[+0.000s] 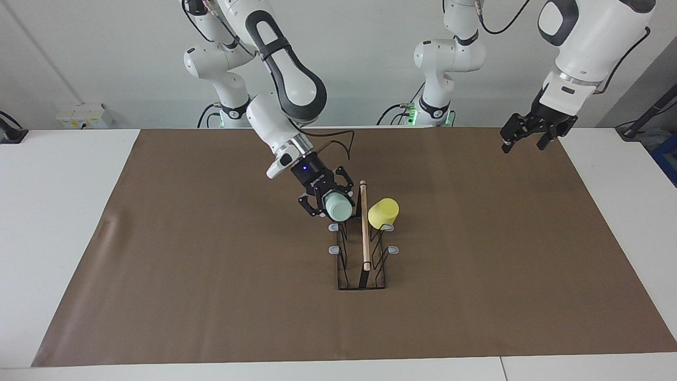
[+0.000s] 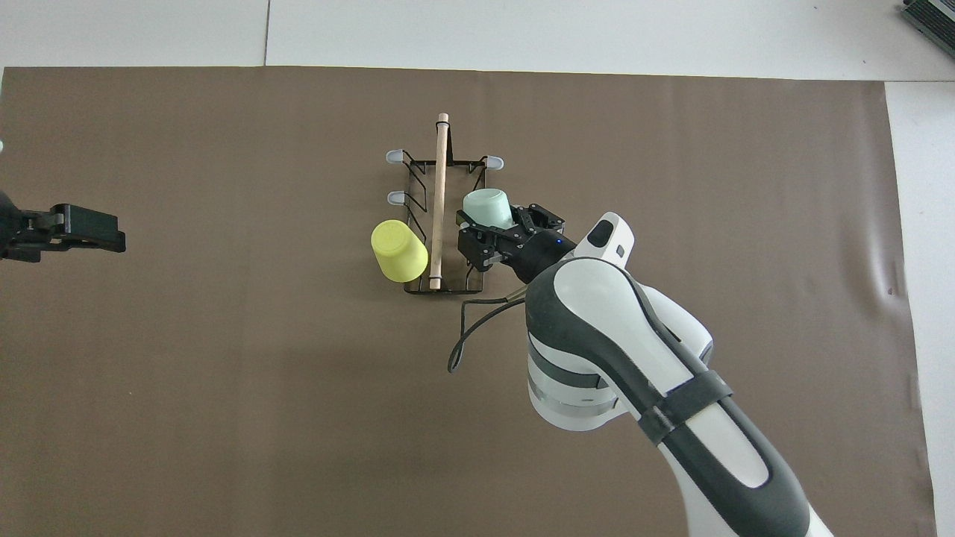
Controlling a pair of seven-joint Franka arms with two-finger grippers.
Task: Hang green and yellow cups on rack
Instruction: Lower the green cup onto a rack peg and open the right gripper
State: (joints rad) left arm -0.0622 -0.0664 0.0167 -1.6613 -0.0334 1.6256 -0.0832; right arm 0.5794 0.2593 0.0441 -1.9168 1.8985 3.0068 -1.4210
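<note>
No writing can be read. The right arm is bent down at frame centre, its right gripper [image 1: 332,203] clamped on the one green cup [image 1: 338,206] over the rack [image 1: 362,248]. The left gripper [image 1: 523,138], upper right, is spread wide and empty. One yellow cup [image 1: 383,214] hangs on the rack.

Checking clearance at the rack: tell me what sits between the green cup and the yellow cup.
Only the rack's wooden rod and black wires separate the green cup from the yellow cup; the facing view shows it, and the overhead view agrees.
</note>
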